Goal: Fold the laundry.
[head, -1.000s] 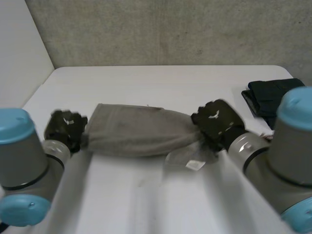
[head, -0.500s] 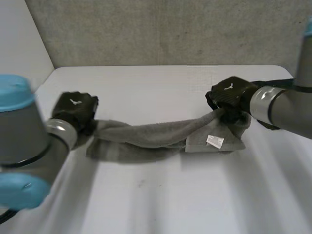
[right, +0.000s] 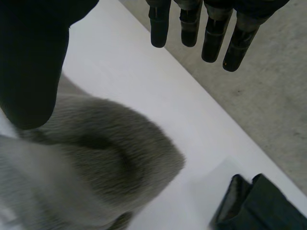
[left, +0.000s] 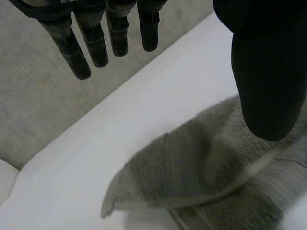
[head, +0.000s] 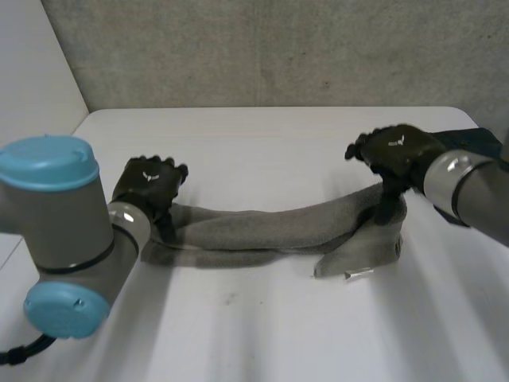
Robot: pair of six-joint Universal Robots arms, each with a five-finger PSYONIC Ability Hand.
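Stretching bunched from left hand [head: 151, 185] to right hand [head: 396, 151], the grey terry towel [head: 274, 227] ends beneath each thumb. Both hands' fingers are straight, gripping nothing.

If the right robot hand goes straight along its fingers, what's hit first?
Probably the bare white table just beyond the grey terry towel; the dark folded cloth lies aside. Depth unclear.

I work in what looks like a bare robot lab or test room; my white table [head: 262, 131] stands against a raw concrete wall [head: 278, 48], with a plain white panel [head: 32, 87] at its side; my arms [head: 60, 231] are grey machine joints with light-blue caps (the grey towel [head: 270, 227] and a dark folded garment [right: 254, 206] are the only household things).
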